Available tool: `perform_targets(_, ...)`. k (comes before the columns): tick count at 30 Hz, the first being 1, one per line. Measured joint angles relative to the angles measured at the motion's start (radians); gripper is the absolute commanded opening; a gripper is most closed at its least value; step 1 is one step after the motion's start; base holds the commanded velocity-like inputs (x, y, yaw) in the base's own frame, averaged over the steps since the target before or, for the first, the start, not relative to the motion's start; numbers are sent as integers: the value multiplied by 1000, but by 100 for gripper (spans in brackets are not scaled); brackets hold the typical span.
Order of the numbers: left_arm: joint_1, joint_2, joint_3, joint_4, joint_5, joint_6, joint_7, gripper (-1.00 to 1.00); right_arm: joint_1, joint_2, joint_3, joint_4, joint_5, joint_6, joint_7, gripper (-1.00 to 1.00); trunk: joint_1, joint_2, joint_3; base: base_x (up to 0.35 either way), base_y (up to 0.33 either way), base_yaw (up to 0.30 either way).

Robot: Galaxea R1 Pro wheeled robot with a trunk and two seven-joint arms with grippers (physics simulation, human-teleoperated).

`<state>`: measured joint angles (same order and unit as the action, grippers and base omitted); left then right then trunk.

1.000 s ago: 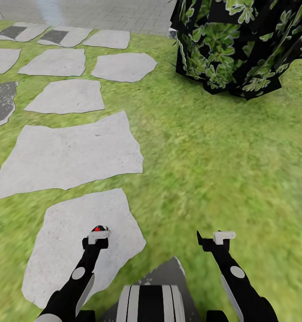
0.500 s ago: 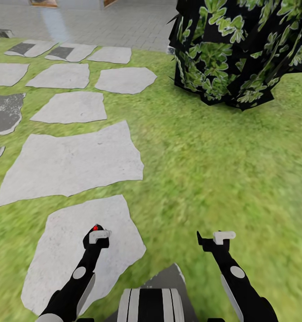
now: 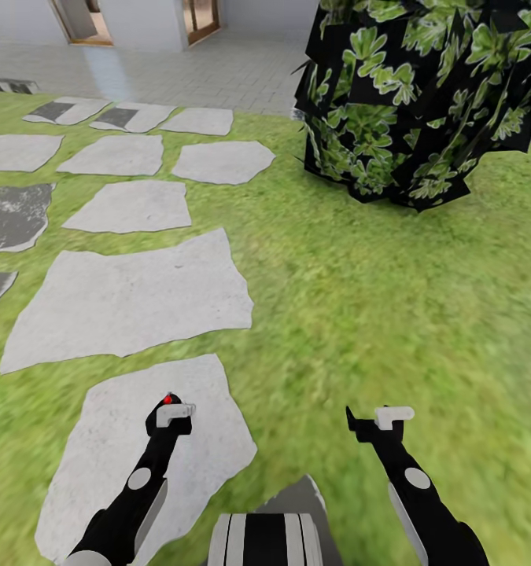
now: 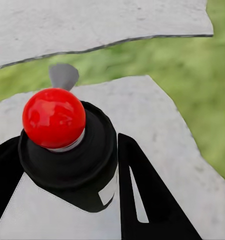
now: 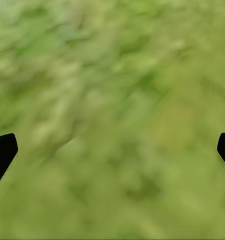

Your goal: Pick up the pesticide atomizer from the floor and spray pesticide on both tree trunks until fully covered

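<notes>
Head view shows the left claw [image 3: 171, 410] closed around the atomizer [image 3: 168, 400], held above a paving stone [image 3: 100, 464] on the grass floor [image 3: 359, 314]; the right claw [image 3: 375, 418] is spread wide and empty. Pickup looks done. Beyond stands dark foliage [image 3: 414, 102]; no trunk is visible, so spraying remains.

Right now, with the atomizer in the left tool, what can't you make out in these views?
- Tree trunks: none visible in the head view; the dark foliage mass is cut off by the top and right edges.
- Atomizer body: in the left wrist view its lower part is hidden between the left tool's fingers; nozzle direction unclear.
- Right tool: only its fingertips show at the picture's edges over blurred grass.
</notes>
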<state>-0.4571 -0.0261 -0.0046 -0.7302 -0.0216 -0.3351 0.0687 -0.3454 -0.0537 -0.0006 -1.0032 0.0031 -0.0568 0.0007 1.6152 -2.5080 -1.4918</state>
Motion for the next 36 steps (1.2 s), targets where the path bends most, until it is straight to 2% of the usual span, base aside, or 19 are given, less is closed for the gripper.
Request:
perform_targets(19,0,-1,0,1,1,15,0,-100,0,-2,-2,-1,0,0,0,100,-9,4,73,0,0,0)
perform_targets(25,0,0,1,1,1,19,-1,-100,0,5,2,-4,0,1,-3,100,-11,6,97,0,0,0)
perform_targets(28,-1,-3,2,-2,2,31,0,-100,0,-1,-3,-47,0,0,-5,100,-13,7,111,0,0,0)
perform_targets(29,-1,-29,1,-45,-2,126,1,-100,0,-4,-59,-87,0,1,-4,100,-13,7,117,0,0,0)
perform_targets(30,0,-32,4,-93,-2,177,2,-100,0,-4,-82,-106,0,2,-3,100,-14,7,122,0,0,0)
perform_targets(33,8,-33,5,-161,1,241,2,-100,1,-3,-97,-137,-1,4,-3,100,-15,8,139,0,0,0)
perform_targets(36,22,-36,6,-185,3,264,2,-100,2,-3,-101,-158,0,4,-1,100,-23,22,153,0,0,0)
